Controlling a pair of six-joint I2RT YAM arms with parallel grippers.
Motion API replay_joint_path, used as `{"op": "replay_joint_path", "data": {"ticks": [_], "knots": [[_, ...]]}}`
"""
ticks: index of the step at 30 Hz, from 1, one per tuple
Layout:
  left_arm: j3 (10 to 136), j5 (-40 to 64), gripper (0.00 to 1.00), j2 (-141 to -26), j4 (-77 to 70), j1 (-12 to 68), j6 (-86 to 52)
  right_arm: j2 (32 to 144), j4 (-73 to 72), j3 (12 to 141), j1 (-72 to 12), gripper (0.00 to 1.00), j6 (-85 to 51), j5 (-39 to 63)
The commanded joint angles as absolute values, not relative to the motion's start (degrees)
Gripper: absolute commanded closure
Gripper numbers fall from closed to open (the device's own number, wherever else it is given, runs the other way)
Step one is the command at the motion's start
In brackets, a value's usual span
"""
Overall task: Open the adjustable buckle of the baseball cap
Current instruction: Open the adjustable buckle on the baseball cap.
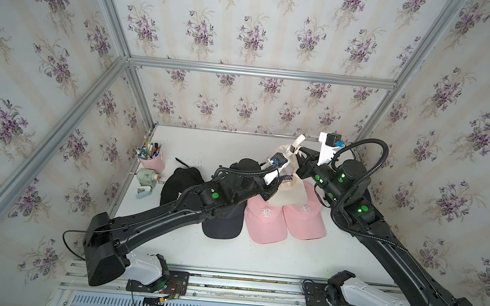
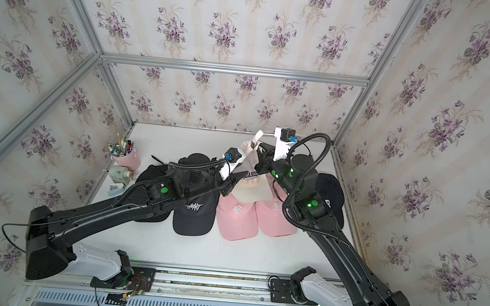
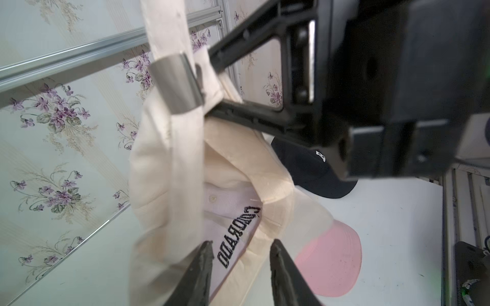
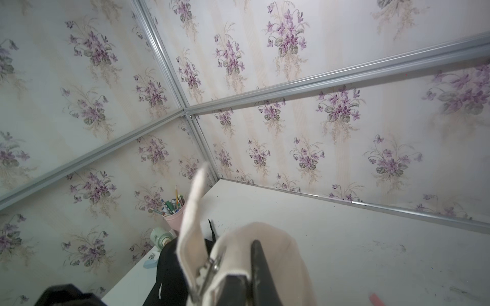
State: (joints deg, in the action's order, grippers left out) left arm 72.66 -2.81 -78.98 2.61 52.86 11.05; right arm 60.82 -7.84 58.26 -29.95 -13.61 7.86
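The cream cotton cap (image 3: 238, 164) hangs above the white surface (image 1: 227, 251). The right tool (image 2: 260, 149) pinches its soft strap (image 3: 164, 31) just beside the curved, shiny metal buckle (image 3: 176, 84). The left tool (image 3: 241, 246) has its black jaws spread, by the cap's embroidered lettering (image 3: 238, 237).

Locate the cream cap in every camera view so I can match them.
Both top views: cream cap behind the pink caps.
Left wrist: cap just beyond the open left gripper.
Right wrist: cap close up in the foreground.
Shared landmark: right gripper, shut on the cap beside its buckle.
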Motion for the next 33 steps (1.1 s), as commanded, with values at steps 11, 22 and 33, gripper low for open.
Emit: {"op": "replay_joint_path", "data": {"ticks": [11,22,33], "knots": [[91.4,5.9,0.47,-85.4,9.9,49.1,12.4,60.8,-6.7,58.4,-30.0,1.0,-5.1,10.3],[98.2,2.5,0.44,-92.3,10.2,47.4,7.0,60.7,-4.9,58.6,-30.4,1.0,-4.4,8.4],[90.6,-2.0,0.94,-88.0,5.4,46.5,3.8,59.0,-6.7,57.3,-30.4,1.0,-6.9,2.3]]}}
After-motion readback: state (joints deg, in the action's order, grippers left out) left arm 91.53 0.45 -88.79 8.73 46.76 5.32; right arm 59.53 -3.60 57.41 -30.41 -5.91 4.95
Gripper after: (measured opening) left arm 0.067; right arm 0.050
